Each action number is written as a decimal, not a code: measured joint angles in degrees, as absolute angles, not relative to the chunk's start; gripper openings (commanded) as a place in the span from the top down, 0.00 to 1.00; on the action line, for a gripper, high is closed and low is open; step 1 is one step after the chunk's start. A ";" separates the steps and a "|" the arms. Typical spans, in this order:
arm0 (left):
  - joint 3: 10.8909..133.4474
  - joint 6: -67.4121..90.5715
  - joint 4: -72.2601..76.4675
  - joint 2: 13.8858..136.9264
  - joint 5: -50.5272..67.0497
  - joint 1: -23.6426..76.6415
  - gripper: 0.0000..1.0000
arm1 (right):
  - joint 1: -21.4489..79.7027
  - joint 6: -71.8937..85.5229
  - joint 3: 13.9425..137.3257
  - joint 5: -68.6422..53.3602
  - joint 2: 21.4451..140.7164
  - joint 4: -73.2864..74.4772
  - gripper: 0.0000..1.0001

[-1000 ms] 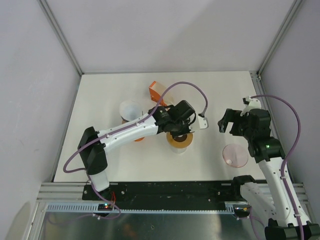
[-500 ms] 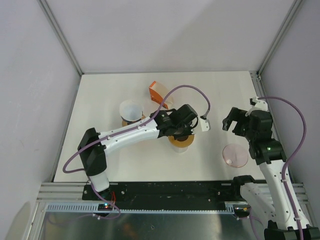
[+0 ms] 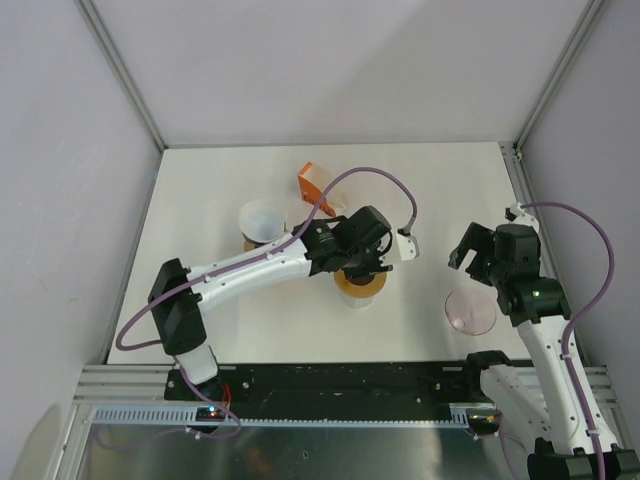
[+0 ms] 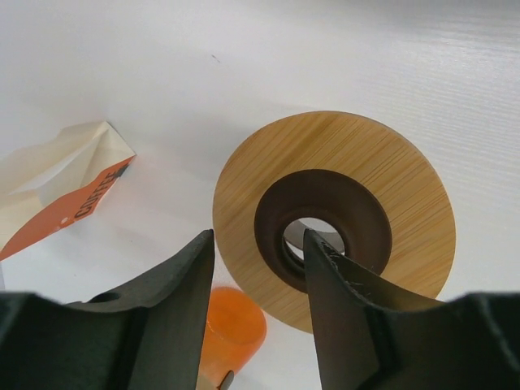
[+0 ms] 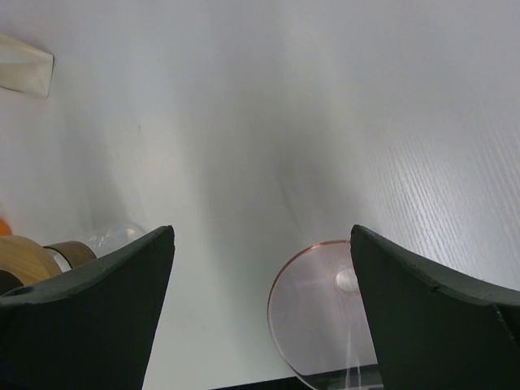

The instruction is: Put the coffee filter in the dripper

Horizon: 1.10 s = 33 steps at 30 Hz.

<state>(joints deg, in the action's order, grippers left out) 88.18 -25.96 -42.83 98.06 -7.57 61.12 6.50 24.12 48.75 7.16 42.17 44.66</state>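
Near dripper (image 4: pixel 388 188), packet (image 4: pixel 50 175) lettering (image 4: pixel 91 198) seemingly illegible

The right gripper (image 3: pixel 460 248) has drawn back from the dripper (image 3: pixel 361 285), while the left arm's elbow (image 3: pixel 178 312) swung leftward.

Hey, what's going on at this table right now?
The left gripper hovers open and empty right over the wooden-rimmed dripper, which has no filter in it yet. The orange-and-white filter packet lies on the table nearby. The right gripper is open too, holding nothing, above a pink disc.
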 measured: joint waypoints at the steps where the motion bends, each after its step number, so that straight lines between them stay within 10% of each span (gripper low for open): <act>1: 88.18 -25.98 -42.83 97.73 -7.70 61.12 0.45 | 6.50 25.02 48.75 7.22 42.11 45.28 0.09; 21: 88.27 -26.11 -42.94 87.31 -8.67 58.48 0.40 | 20.97 38.94 43.29 12.45 43.11 52.10 0.16; 33: 84.93 -26.44 -42.89 84.07 -8.29 57.52 0.40 | 15.31 1.39 54.33 -7.70 44.66 40.12 0.01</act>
<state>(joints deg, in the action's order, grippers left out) 84.93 -26.44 -42.89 84.07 -8.29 57.52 15.31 1.39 54.33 -7.70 44.66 40.12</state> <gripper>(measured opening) 0.601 0.971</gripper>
